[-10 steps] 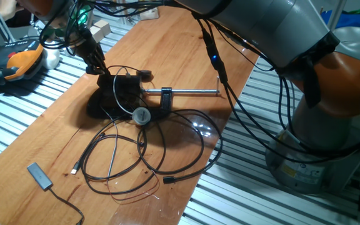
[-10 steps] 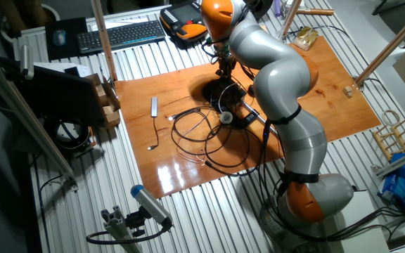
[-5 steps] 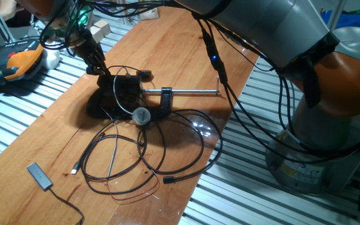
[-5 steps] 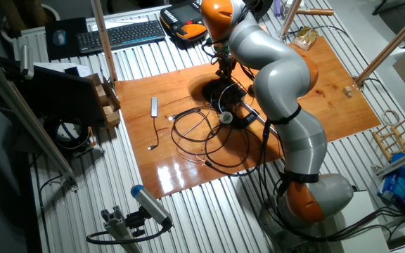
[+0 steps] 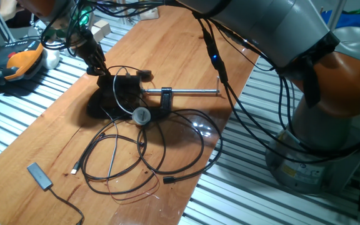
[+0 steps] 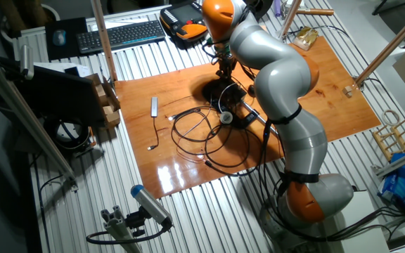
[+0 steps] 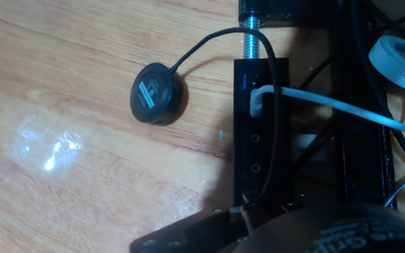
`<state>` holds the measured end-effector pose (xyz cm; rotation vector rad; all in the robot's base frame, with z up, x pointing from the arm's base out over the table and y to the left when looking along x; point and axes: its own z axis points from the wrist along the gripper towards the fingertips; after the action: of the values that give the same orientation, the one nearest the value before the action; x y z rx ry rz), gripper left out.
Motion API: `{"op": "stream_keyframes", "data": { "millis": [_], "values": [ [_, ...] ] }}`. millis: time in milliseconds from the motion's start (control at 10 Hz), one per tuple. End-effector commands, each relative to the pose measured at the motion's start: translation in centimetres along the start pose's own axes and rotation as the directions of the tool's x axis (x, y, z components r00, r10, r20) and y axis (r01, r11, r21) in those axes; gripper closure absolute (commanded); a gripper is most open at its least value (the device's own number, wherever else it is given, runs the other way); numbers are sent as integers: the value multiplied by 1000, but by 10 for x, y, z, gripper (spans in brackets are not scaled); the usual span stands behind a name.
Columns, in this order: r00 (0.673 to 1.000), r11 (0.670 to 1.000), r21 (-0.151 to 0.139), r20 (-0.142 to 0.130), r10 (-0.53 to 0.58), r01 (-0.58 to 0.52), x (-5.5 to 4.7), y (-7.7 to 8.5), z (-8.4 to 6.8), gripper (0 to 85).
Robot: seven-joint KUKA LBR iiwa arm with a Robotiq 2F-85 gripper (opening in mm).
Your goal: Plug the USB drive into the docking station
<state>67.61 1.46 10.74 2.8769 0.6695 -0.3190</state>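
Where the gripper meets the docking station, cables and clamp crowd close; round puck lies beside; jaws are nearly shut.

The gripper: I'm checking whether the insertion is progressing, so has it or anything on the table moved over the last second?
No visible change. The gripper sits at the same spot over the docking station in both fixed views, and the G-clamp, cables and flat dongle lie as before. The USB drive cannot be made out, and the fingers are nearly shut.
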Motion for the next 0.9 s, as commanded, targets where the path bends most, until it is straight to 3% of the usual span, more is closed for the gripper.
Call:
{"op": "stream_keyframes", "data": {
  "millis": [0,800],
  "values": [
    [1000,1000,-1,-3,0,0,0,0,1,850],
    [999,999,10,-21,-37,37,2,0,6,850]
  ]
}}
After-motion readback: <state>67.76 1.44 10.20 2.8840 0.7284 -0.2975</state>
